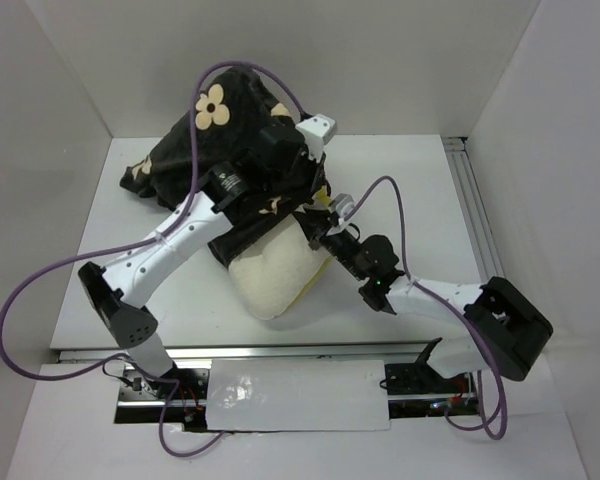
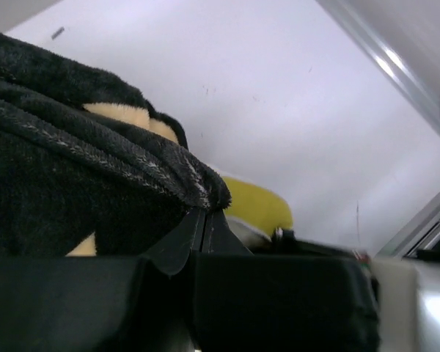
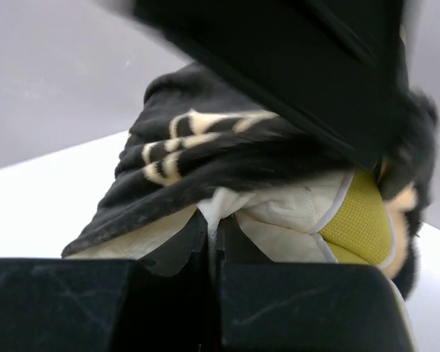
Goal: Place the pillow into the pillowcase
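Note:
The dark plush pillowcase (image 1: 195, 135), printed with tan flowers, is bunched at the back of the table and lifted at its mouth. Its near hem lies over the far end of the cream pillow (image 1: 275, 278), whose near half sticks out toward me. My left gripper (image 2: 205, 213) is shut on the pillowcase hem (image 2: 169, 176), just above the pillow's yellow edge (image 2: 258, 205). My right gripper (image 3: 218, 220) is shut on a pinch of the pillow's white cover (image 3: 301, 213), under the pillowcase (image 3: 205, 158). In the top view the two grippers, left (image 1: 308, 188) and right (image 1: 320, 228), sit close together.
White walls enclose the table on three sides. A metal rail (image 1: 475, 215) runs along the right side. Purple cables (image 1: 40, 285) loop beside both arms. The left gripper's black body (image 3: 315, 66) hangs directly over the right one.

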Motion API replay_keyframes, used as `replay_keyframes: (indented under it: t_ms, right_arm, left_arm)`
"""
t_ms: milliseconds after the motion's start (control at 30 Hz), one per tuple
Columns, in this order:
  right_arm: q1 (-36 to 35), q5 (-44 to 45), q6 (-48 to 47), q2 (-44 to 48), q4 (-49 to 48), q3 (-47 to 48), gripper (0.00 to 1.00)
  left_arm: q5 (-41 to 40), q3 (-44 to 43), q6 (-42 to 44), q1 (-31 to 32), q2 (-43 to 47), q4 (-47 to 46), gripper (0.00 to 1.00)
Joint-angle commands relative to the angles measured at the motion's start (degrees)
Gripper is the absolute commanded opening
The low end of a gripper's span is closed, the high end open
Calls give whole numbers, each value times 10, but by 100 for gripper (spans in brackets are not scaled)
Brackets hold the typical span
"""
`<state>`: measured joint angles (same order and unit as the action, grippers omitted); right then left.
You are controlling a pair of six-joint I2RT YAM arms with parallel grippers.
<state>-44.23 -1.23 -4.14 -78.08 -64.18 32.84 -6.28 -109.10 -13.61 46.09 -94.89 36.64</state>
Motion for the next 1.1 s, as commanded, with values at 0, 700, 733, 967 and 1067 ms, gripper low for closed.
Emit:
replay_keyframes:
  t_ms: [0,700,733,967,1067]
  right_arm:
    - [-43,-1,-40,53,-180,-21,0]
    - [-24,277,-81,-22,-441,-107,0]
    - [-13,277,-64,-30,-441,-90,0]
    - [28,291,-6,-49,-441,-49,0]
    - [52,281,44,-33,-441,-58,0]
  left_arm:
    - [59,-44,-41,32,-39,-19,0]
    - [320,-80,-54,112,15,10,0]
    - [344,-72,-68,112,9,-2,0]
    - [377,63,-113,112,-5,-30,0]
    - [415,119,-127,112,1,-64,0]
